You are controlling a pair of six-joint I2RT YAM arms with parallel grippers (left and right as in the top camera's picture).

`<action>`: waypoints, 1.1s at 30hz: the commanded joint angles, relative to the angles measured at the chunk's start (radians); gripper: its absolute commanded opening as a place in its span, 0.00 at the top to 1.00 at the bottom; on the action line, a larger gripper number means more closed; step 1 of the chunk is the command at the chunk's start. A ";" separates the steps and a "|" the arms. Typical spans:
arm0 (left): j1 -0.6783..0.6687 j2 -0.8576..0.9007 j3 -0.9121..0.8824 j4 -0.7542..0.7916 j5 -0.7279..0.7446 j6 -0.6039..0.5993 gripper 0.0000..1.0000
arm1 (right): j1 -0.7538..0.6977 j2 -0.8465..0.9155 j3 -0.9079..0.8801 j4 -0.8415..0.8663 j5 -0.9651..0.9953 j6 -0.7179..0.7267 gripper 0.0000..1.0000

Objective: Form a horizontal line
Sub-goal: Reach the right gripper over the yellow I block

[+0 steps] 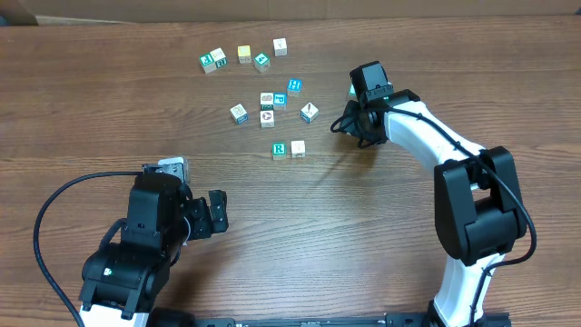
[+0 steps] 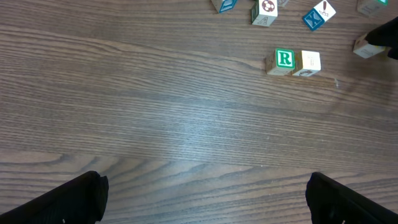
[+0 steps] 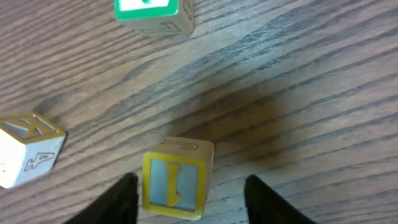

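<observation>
At the near left of the wooden worktop (image 1: 318,245) the left pincer (image 1: 217,214) hangs well above the surface with its fingers spread wide and nothing between them, well apart from every cube. Farther out, near the middle, the cube with the green "R" (image 1: 279,150) and the pale cube (image 1: 298,147) sit side by side with a small gap between them, a short two-block row running left to right, the "R" on the left. Beyond them lies a loose scatter of other cubes, among them the blue "H" cube (image 1: 294,86) and the white cube with a red mark (image 1: 309,112), with a further ragged row at the far edge. To the right of the scatter, the right pincer (image 3: 191,194) is down at the worktop, its fingers straddling a yellow-framed cube (image 3: 177,183) that stands flat on the wood; the jaws are apart, one finger close against the cube's side and a clear gap showing on the other. Just past it sits a green-topped cube (image 3: 152,12), whose letter cannot be read.
</observation>
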 commanded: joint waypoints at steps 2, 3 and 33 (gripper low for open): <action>0.005 -0.004 -0.005 0.000 0.008 -0.010 0.00 | -0.003 0.029 0.021 -0.004 0.016 0.001 0.53; 0.005 -0.004 -0.005 0.000 0.008 -0.010 0.00 | -0.002 0.031 0.021 -0.006 0.016 0.001 0.54; 0.005 -0.004 -0.005 0.000 0.008 -0.010 0.00 | -0.002 0.035 0.021 0.011 0.018 -0.060 0.70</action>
